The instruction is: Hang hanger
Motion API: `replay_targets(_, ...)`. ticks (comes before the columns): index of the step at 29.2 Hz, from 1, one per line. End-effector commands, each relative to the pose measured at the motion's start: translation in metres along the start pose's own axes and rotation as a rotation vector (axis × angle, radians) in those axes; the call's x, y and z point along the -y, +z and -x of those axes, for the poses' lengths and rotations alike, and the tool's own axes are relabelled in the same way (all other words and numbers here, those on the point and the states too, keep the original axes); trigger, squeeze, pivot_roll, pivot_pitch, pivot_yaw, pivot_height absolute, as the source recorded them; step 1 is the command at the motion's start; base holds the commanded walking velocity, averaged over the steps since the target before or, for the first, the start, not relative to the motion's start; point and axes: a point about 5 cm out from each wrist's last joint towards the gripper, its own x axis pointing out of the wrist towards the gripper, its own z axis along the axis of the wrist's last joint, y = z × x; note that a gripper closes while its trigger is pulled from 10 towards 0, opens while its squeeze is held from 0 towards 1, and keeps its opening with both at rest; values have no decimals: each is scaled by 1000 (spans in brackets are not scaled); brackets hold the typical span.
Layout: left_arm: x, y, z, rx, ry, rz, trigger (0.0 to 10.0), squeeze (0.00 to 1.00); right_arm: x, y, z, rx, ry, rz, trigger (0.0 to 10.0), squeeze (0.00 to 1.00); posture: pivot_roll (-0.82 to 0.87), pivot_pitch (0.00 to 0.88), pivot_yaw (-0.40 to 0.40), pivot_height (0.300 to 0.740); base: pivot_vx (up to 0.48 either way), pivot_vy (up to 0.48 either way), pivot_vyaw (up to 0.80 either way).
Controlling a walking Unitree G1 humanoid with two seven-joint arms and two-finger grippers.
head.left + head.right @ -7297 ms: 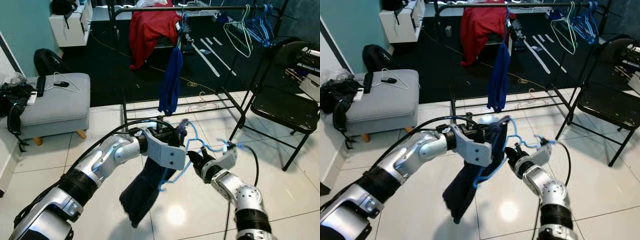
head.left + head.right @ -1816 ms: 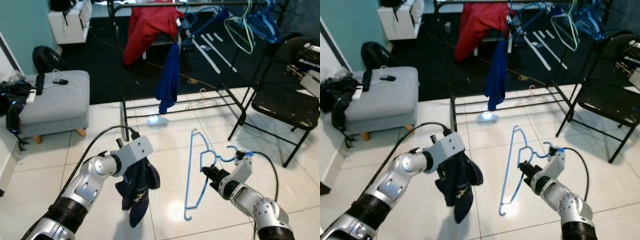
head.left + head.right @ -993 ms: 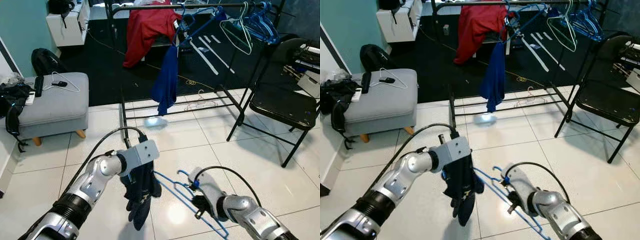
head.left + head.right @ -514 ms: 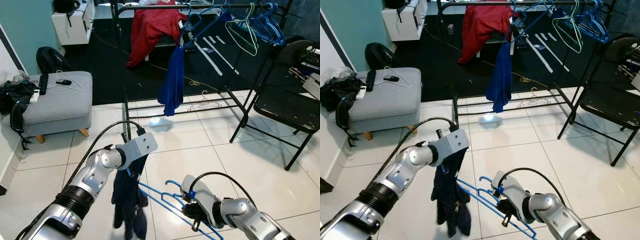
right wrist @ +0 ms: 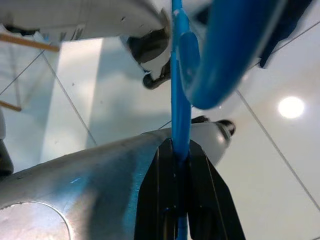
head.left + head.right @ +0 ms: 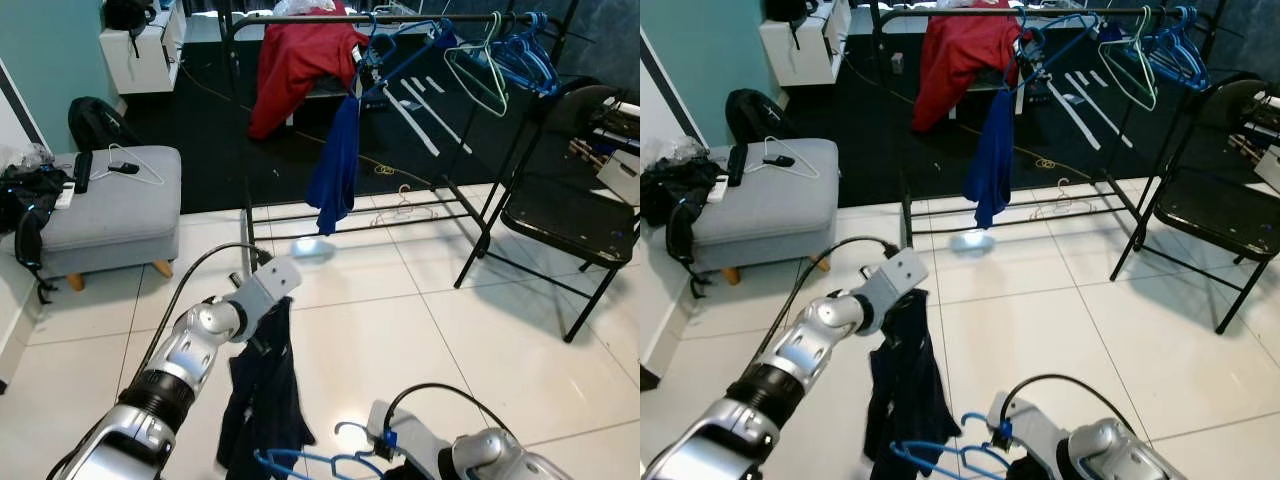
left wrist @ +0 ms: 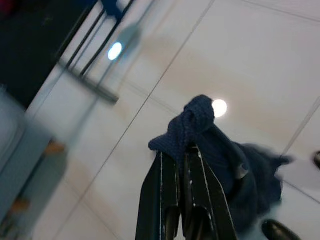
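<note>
Two grippers grip: the right gripper [image 5: 176, 150] pinches the blue hanger [image 6: 300, 462], lying nearly flat low above the floor, hook up; the left gripper [image 7: 176, 150] clamps the hanging navy garment [image 6: 262, 400].

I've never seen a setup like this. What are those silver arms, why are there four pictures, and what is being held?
It is a walking household robot. Two pictures come from cameras in its head, looking down past its own silver arms. The other two come from a camera on each wrist, looking along that arm's black fingers.

The left claw is shut on a dark blue garment, which hangs down over the white tile floor. The right claw is shut on a blue hanger, held low beside the garment.

Ahead stands a clothes rack with a blue garment and more hangers, and a red garment behind it. A grey ottoman is on the left, a black folding chair on the right.
</note>
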Motion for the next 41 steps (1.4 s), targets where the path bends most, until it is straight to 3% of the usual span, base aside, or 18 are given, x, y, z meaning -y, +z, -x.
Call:
replay_targets(1,-10,-11,2,-64,53,4,10000,0,-4,-4,-12,0,-40,35,10000,0,-65,82,-9,740,0,0,0)
replay_targets(3,-10,-11,2,-64,53,4,10000,0,-4,-4,-12,0,-40,35,10000,0,-65,82,-9,740,0,0,0)
replay_targets(5,-10,-9,3,-35,48,13,10000,0,7,5,-19,73,-150,50,10000,0,-63,86,-9,740,0,0,0)
replay_targets(8,-10,-6,3,-14,42,18,10000,0,13,9,-22,107,-200,49,10000,0,-63,86,-9,740,0,0,0)
replay_targets(10,-8,-2,5,16,30,37,10000,0,43,8,-10,131,-369,41,10000,0,-64,92,-8,740,0,0,0)
replay_targets(11,-8,-2,5,16,30,37,10000,0,43,8,-10,131,-369,41,10000,0,-64,92,-8,740,0,0,0)
replay_targets(13,-9,2,5,27,32,64,10000,0,59,8,3,146,-459,37,10000,0,-64,93,-11,740,0,0,0)
replay_targets(16,-10,6,5,47,27,77,10000,0,63,12,12,168,-493,45,10000,0,-63,93,-11,740,0,0,0)
replay_targets(24,-8,13,5,80,13,90,10000,0,68,21,21,215,-558,66,10000,0,-62,93,-14,740,0,0,0)
replay_targets(25,-7,14,5,85,12,92,10000,0,67,33,27,263,-534,54,10000,0,-62,91,-14,740,0,0,0)
replay_targets(29,-8,16,6,92,14,90,10000,0,55,49,34,305,-446,54,10000,0,-62,91,-14,740,0,0,0)
replay_targets(41,-9,22,5,108,10,74,10000,0,42,55,40,306,-366,50,10000,0,-64,92,-15,740,0,0,0)
